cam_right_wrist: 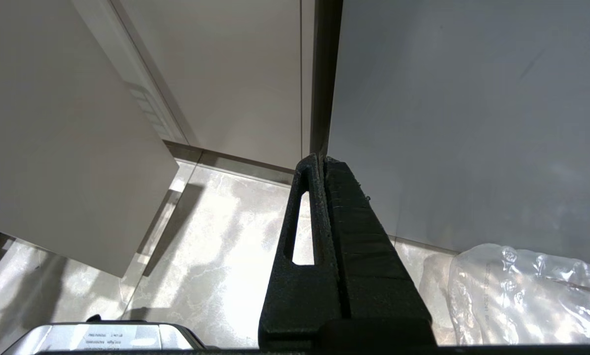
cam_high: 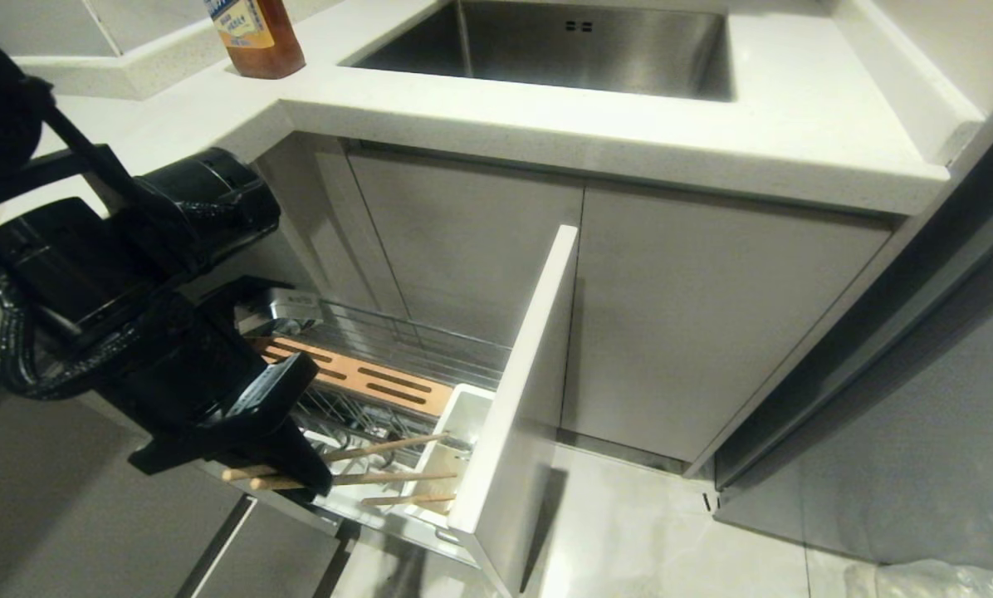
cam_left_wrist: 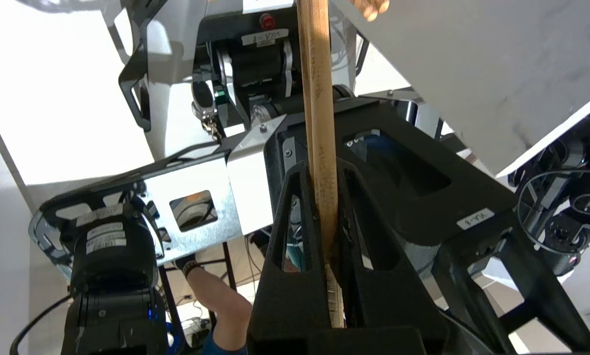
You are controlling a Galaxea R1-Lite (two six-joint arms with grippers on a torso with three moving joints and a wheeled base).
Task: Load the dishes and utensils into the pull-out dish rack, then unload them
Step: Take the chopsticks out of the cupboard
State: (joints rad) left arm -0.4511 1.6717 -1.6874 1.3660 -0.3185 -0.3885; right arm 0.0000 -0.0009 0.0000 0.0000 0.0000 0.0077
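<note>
- Black left end effector (cam_high: 285, 473), lower left of the head view, is clamped tight on pale wooden chopsticks (cam_high: 355, 465); that thin grip could let them twist or slip.
- Their tips lie over the white utensil caddy (cam_high: 463, 415) of the chrome wire pull-out dish rack (cam_high: 397, 349); snagging on its rim is the risk.
- Right end effector (cam_right_wrist: 324, 167) is closed, empty, over the floor.

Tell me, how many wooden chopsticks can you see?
3. Two chopsticks are pinched side by side in the left gripper, their far ends reaching toward the white utensil caddy. A third chopstick lies lower, by the caddy. The gripper may hide more.
</note>
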